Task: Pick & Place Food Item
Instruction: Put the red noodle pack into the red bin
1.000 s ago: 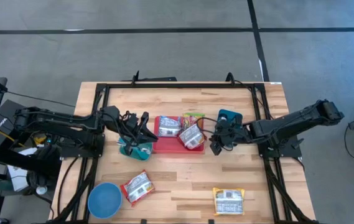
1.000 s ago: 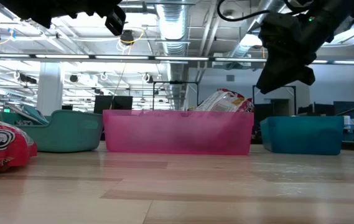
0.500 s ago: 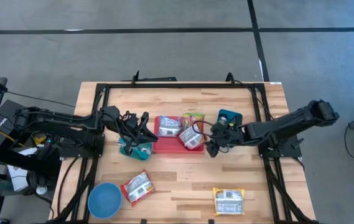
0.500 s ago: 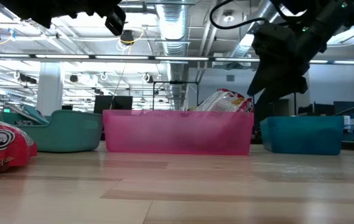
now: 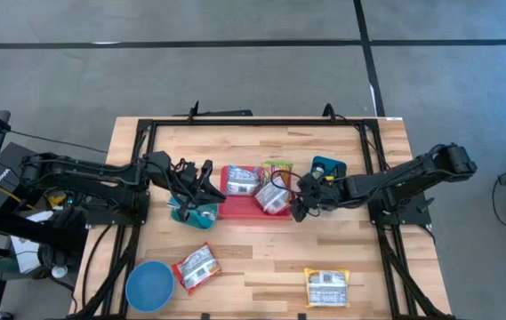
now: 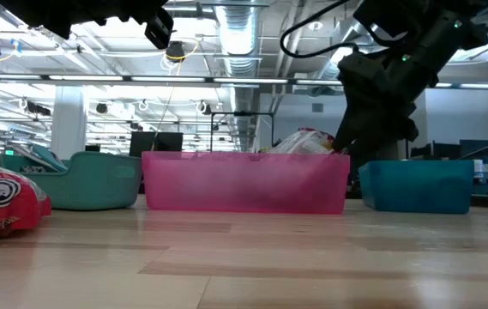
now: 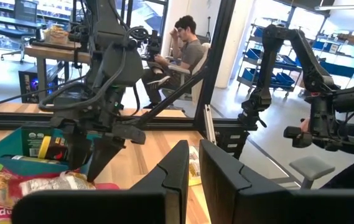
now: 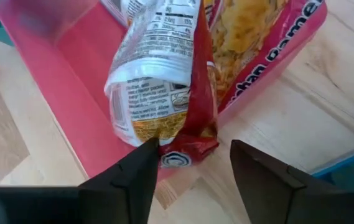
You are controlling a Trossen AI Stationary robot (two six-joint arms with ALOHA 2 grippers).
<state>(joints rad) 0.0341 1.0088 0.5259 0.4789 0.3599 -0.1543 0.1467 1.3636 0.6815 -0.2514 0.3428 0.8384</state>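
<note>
Right gripper (image 5: 295, 206) sits at the right end of the pink bin (image 5: 235, 212), low over its rim. In the right wrist view its 2 fingers (image 8: 133, 180) stand well apart, straddling the lower corner of a red-and-white packet (image 8: 164, 87); nothing is clamped between them. That packet (image 5: 273, 197) leans in the bin's right half, tilted, with its corner hanging over the bin wall (image 8: 58, 99). In the low view the packet top (image 6: 299, 142) shows above the bin (image 6: 244, 182), just beside the gripper (image 6: 346, 146).

A second packet (image 5: 244, 180) lies in the bin's left half; a green-and-orange bag (image 5: 277, 168) lies at the bin's far edge.

Left gripper (image 5: 201, 191) hangs over the teal bowl (image 5: 192, 213), left of the bin. Its fingers (image 7: 177, 168) are nearly closed, holding nothing.

Also on the table (image 5: 261, 258): teal box (image 5: 328, 167) right of the bin, blue bowl (image 5: 148, 286) and a red packet (image 5: 196, 268) near the front left, yellow packet (image 5: 326, 287) front right.

A seated person (image 7: 186, 50) shows beyond the table in the left wrist view.
</note>
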